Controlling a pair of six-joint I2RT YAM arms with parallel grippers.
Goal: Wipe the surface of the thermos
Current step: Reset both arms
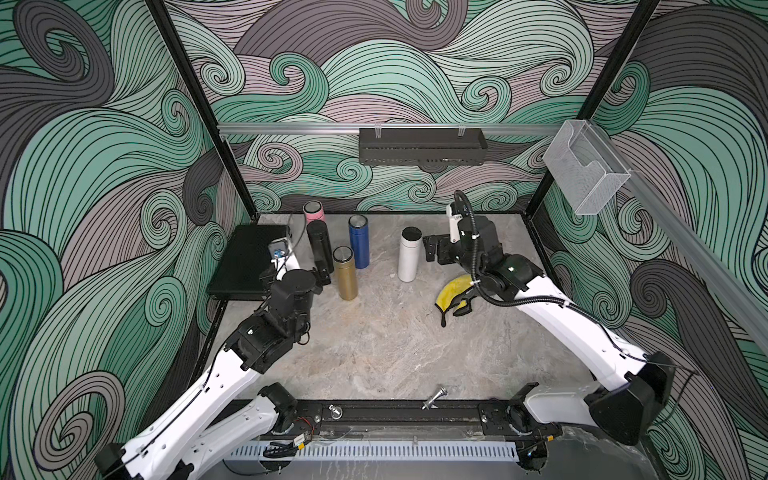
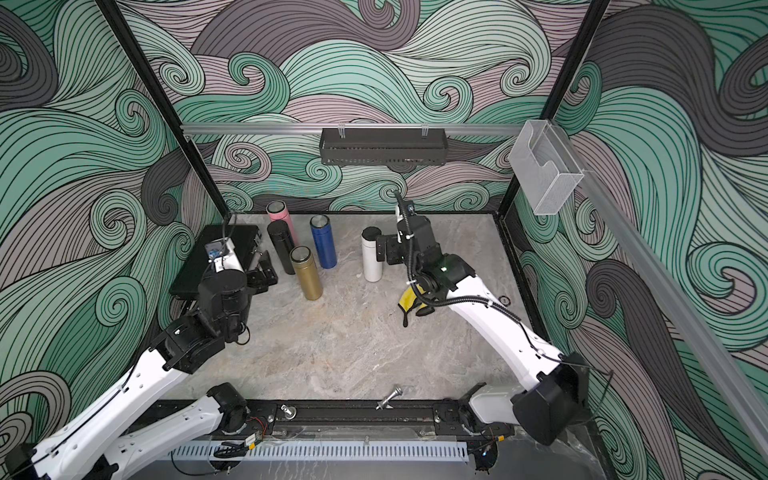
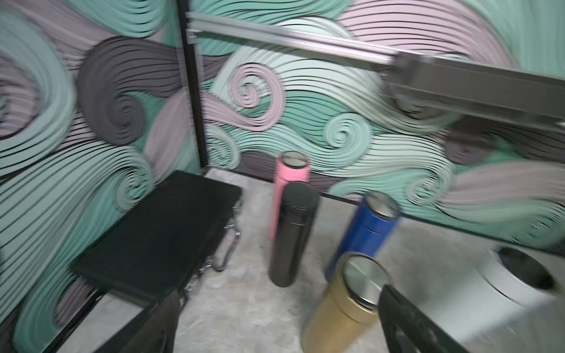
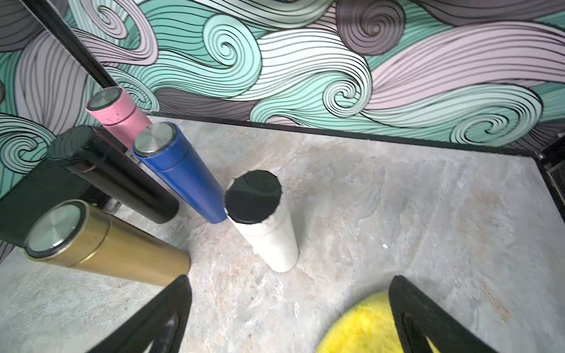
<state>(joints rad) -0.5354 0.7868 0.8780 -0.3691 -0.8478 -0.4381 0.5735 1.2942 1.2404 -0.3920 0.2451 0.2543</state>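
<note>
White thermos (image 1: pixel 408 259) upright on bench (image 1: pixel 374 353), black cap on, contents hidden. Right fingers (image 4: pixel 179 293) spread, empty, just beside it. Left fingers (image 3: pixel 394 302) spread, empty, near black thermos (image 1: pixel 319 249). Pink thermos (image 1: pixel 313 212), blue thermos (image 1: pixel 359 247), gold thermos (image 1: pixel 346 276) capped too. Yellow cloth (image 1: pixel 451 291) lying nearby.

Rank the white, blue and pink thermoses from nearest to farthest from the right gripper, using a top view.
1. White thermos, just beside the right gripper.
2. Blue thermos, farther toward the left arm.
3. Pink thermos, at the back wall.
</note>
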